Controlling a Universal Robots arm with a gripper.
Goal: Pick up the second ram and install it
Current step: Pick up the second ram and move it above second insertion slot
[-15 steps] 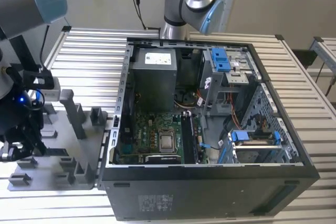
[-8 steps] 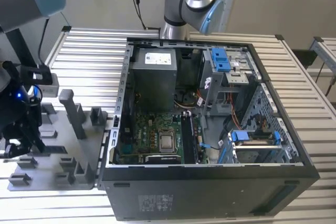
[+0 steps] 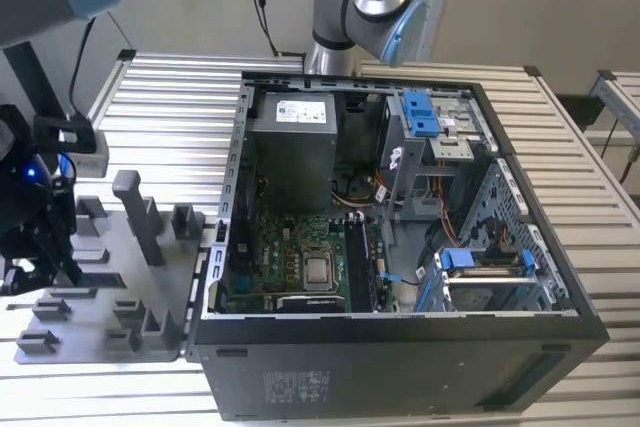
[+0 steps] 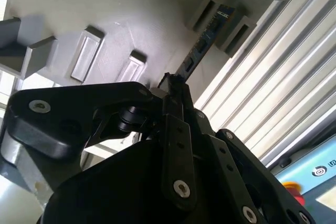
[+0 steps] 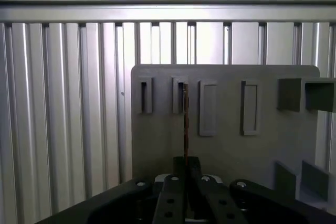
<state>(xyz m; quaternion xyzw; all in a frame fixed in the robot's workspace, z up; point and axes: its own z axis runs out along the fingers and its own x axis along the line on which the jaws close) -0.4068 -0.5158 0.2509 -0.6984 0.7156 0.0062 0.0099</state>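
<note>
A: Where is the ram (image 4: pixel 202 43)?
B: Held on edge above the grey tray (image 4: pixel 131 19). In the second wrist view its far end hangs above two posts and its near end runs into the gripper (image 4: pixel 176 83).
A: And the gripper?
B: Clenched on that near end, fingers pressed to both faces of the ram.

ram (image 4: pixel 200 46) raised clear of slot blocks (image 4: pixel 203 8) | tall tray post (image 3: pixel 135 212) + PC case wall (image 3: pixel 232 177) nearby | free above table (image 3: pixel 170 97)
</note>
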